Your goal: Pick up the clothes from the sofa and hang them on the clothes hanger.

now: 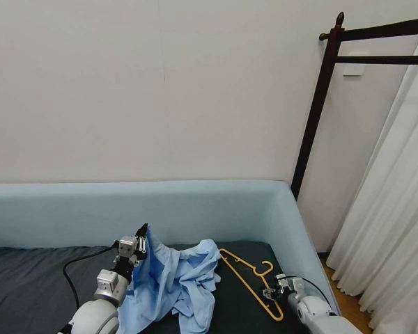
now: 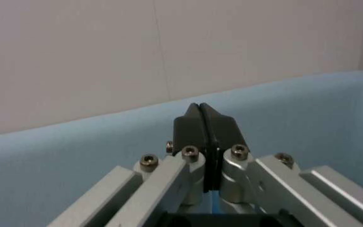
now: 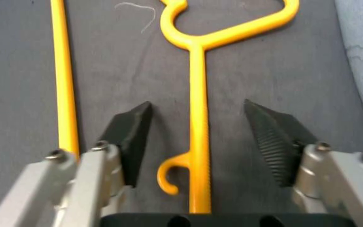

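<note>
A light blue shirt [image 1: 177,278] lies crumpled on the sofa's dark seat [image 1: 28,278], with one edge pulled up into a peak. My left gripper [image 1: 141,235] is at that peak, shut on the shirt. In the left wrist view its fingers [image 2: 200,127] press together and point at the wall. A yellow hanger [image 1: 254,278] lies flat on the seat to the right of the shirt. My right gripper [image 1: 270,289] is low over it, open. In the right wrist view the right gripper [image 3: 198,106] straddles the hanger's straight bar [image 3: 197,80] without touching it.
The sofa's pale blue backrest [image 1: 160,209] and right armrest [image 1: 292,229] wall in the seat. A dark wooden clothes rack [image 1: 320,90] stands behind the sofa's right end. White curtains [image 1: 397,223] hang at the far right. A black cable [image 1: 73,268] trails from my left arm.
</note>
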Tool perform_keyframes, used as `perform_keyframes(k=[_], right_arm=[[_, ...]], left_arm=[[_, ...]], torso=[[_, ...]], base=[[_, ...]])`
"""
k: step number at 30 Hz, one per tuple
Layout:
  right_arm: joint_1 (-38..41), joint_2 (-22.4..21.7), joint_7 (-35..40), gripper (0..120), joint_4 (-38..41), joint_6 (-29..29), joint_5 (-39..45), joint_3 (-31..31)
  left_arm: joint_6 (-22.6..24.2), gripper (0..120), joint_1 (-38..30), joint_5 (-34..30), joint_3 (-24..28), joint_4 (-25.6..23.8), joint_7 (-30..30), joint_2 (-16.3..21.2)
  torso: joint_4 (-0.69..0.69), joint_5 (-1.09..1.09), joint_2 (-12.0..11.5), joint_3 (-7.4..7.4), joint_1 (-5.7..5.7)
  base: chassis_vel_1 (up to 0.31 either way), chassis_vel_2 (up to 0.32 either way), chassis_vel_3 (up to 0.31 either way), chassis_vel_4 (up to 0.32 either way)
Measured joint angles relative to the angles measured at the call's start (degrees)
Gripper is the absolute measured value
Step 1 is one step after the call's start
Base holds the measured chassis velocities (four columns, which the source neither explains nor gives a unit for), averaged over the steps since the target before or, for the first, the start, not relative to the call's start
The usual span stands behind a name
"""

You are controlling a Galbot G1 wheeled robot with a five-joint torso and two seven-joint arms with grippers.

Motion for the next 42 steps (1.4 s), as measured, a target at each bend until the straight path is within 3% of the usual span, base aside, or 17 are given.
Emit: perform_keyframes(k=[5, 9, 11, 13, 14, 24, 32, 37, 41, 42], right_arm=[[0.58, 0.15, -1.1, 36, -1.69, 0.02, -0.84, -0.1], [0.94, 0.4, -2.25, 26, -3.5, 0.13, -2.38, 0.25], [0.95, 0.37, -2.52, 15, -3.69, 0.15, -2.61, 0.4], [0.94, 0.31, -2.54, 13, -3.61, 0.14, -2.5, 0.45], [0.9, 0.14, -2.54, 6, -3.29, 0.05, -2.16, 0.48], [-1.21, -1.81, -3.34, 5, 2.87, -0.92, -0.36, 2.14], [-2.36, -6.5, 5.15, 5, 14.24, 4.67, 2.38, 2.65], [-5.83, -10.47, 9.72, 5, 26.23, 6.11, 0.01, 2.62], [-6.99, -11.33, 10.44, 5, 28.83, 6.38, -1.18, 3.0], [-9.26, -12.47, 11.69, 5, 32.92, 7.04, -3.61, 3.74]], left_arm=[[-0.17, 0, 0.24, 0.35, 0.03, -0.02, 0.06, -0.14], [-0.31, 0, 0.29, 0.4, 0.03, -0.04, 0.11, -0.21], [-0.37, 0, 0.29, 0.4, 0.03, -0.04, 0.15, -0.18], [-0.37, 0, 0.28, 0.4, 0.03, -0.04, 0.17, -0.17], [-0.38, 0, 0.2, 0.39, 0.02, -0.04, 0.19, -0.17], [-0.24, 0, -0.26, 0.05, 0.11, -0.03, 0.16, -0.18], [0.23, 0, -0.54, -1.68, -0.2, 0.78, -0.09, 0.54], [0.23, 0, -0.65, -1.89, -0.27, 1.18, -0.01, 0.98], [0.23, 0, -0.74, -1.92, -0.27, 1.2, -0.02, 1.08], [0.23, 0, -0.91, -1.99, -0.26, 1.22, 0.01, 1.17]], torso=[[0.0, 0.0, 0.0, 0.0, 0.0], [0.02, 0.0, 0.0, -0.01, 0.0], [0.02, 0.0, 0.0, -0.01, 0.0], [0.02, 0.0, 0.0, -0.01, 0.0], [0.01, 0.01, 0.0, -0.01, 0.0], [-0.02, 0.01, 0.0, 0.0, 0.0], [0.01, -0.01, 0.0, 0.0, 0.0], [0.02, -0.01, 0.0, -0.01, 0.0], [0.02, -0.02, 0.0, -0.01, 0.0], [0.02, -0.01, 0.0, 0.0, 0.0]], base=[[0.0, 0.0, 0.0, 0.0], [0.0, 0.0, 0.0, 0.0], [0.0, 0.0, 0.0, 0.0], [0.0, 0.0, 0.0, 0.0], [0.0, 0.0, 0.0, 0.0], [0.0, 0.0, 0.0, 0.0], [0.0, 0.0, 0.0, 0.0], [0.0, 0.0, 0.0, 0.0], [0.0, 0.0, 0.0, 0.0], [0.0, 0.0, 0.0, 0.0]])
